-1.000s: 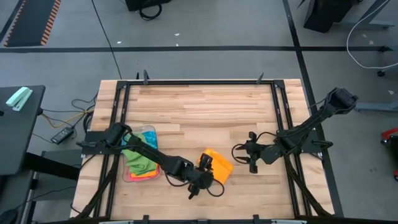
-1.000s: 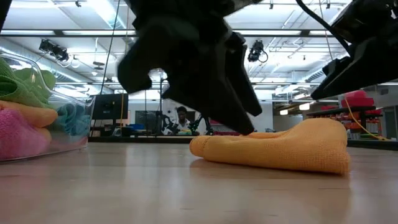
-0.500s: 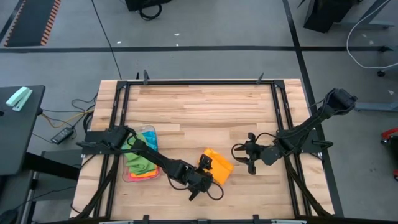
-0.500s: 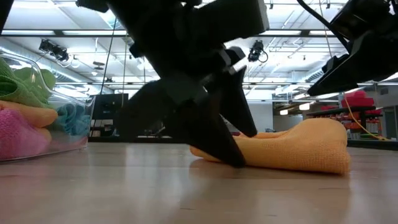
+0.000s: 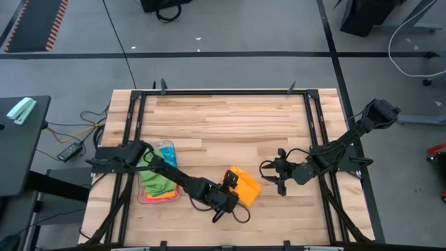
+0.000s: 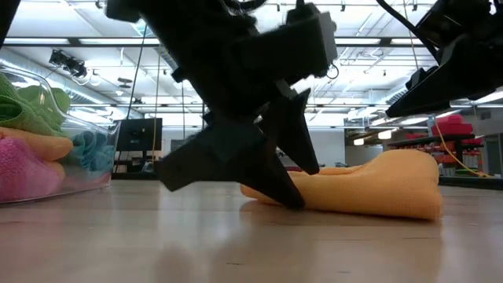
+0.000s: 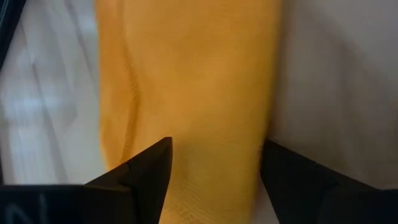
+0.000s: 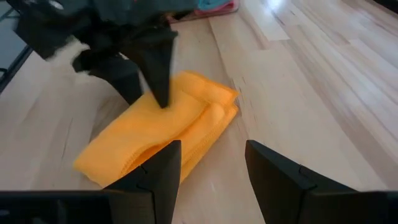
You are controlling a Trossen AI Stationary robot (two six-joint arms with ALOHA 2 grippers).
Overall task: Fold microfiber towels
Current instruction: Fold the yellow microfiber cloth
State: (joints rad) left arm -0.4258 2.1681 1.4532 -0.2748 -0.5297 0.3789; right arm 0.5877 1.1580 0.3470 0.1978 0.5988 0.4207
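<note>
So far: one orange microfiber towel (image 5: 242, 185) folded, lying beside clear plastic tray (image 5: 155, 197). Left gripper (image 5: 231, 193) at its edge, jaws spread across it. Right gripper (image 5: 277, 171) hovers near towel, spread, empty. Green, pink, blue towels (image 5: 157, 182) in tray unfolded.

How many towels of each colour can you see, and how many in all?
Orange towel on the table: 1
Green towel in the tray: 1
Blue towel in the tray: 1
Pink towel in the tray: 1
Orange towel in the tray: 1
Total: 5 that show; more may be hidden in the pile.
</note>
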